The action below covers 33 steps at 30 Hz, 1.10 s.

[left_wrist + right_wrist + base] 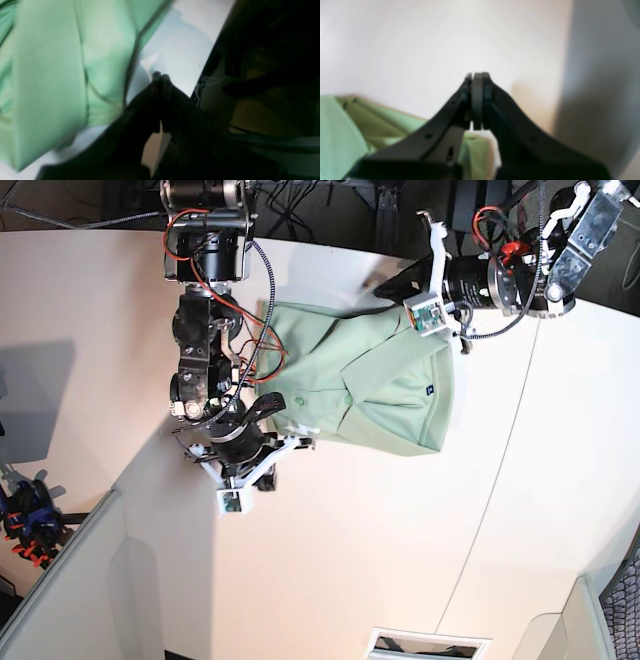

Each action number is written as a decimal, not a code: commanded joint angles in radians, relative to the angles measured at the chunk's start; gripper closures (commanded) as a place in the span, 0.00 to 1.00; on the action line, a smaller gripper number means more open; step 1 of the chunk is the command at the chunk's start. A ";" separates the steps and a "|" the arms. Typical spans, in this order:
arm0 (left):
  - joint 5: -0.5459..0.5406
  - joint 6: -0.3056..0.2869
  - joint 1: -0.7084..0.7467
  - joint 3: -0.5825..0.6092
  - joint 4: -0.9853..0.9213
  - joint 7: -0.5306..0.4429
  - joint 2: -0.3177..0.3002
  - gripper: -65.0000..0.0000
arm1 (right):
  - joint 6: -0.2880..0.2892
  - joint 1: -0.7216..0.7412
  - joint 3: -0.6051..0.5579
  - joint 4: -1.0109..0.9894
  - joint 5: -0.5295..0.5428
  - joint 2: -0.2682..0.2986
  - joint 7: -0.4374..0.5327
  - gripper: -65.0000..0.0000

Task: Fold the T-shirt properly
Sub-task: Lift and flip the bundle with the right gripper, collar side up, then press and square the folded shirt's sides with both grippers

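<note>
Cloth fills the middle of the white table [400, 560]: we see the pale mint-green, short-sleeved collared T-shirt [385, 385] lying partly folded between both arms. In the left wrist view the T-shirt spreads from nine to twelve o'clock of the left gripper [161, 77], whose black jaws are pressed together over bare table, holding nothing. In the right wrist view the garment sits at about eight o'clock, below the right gripper [477, 77]; its jaws also meet with only a dark pad between them, gripping no cloth.
</note>
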 commanded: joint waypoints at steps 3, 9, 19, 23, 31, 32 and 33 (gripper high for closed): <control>0.031 0.039 -0.028 -0.003 -0.034 -0.052 0.027 1.00 | 0.056 0.027 -0.013 -0.026 0.035 0.001 0.037 1.00; 0.094 0.063 -0.076 -0.003 -0.134 -0.104 0.034 1.00 | 0.061 0.024 -0.056 -0.061 0.038 0.042 0.031 1.00; 0.149 0.111 -0.171 -0.003 -0.262 -0.188 -0.038 1.00 | 0.064 -0.048 -0.082 -0.018 0.220 0.123 -0.096 1.00; 0.154 0.112 -0.209 -0.003 -0.319 -0.219 -0.038 1.00 | 0.064 -0.144 -0.082 0.050 0.220 0.119 -0.095 1.00; 0.157 0.146 -0.336 -0.003 -0.446 -0.244 -0.038 1.00 | 0.064 -0.377 -0.083 0.282 0.248 0.115 -0.095 1.00; 0.157 0.146 -0.349 -0.003 -0.458 -0.251 -0.038 1.00 | 0.064 -0.403 -0.082 0.311 0.263 0.111 -0.095 1.00; 0.157 0.146 -0.360 -0.003 -0.470 -0.258 -0.038 1.00 | 0.064 -0.427 -0.083 0.337 0.275 0.105 -0.095 1.00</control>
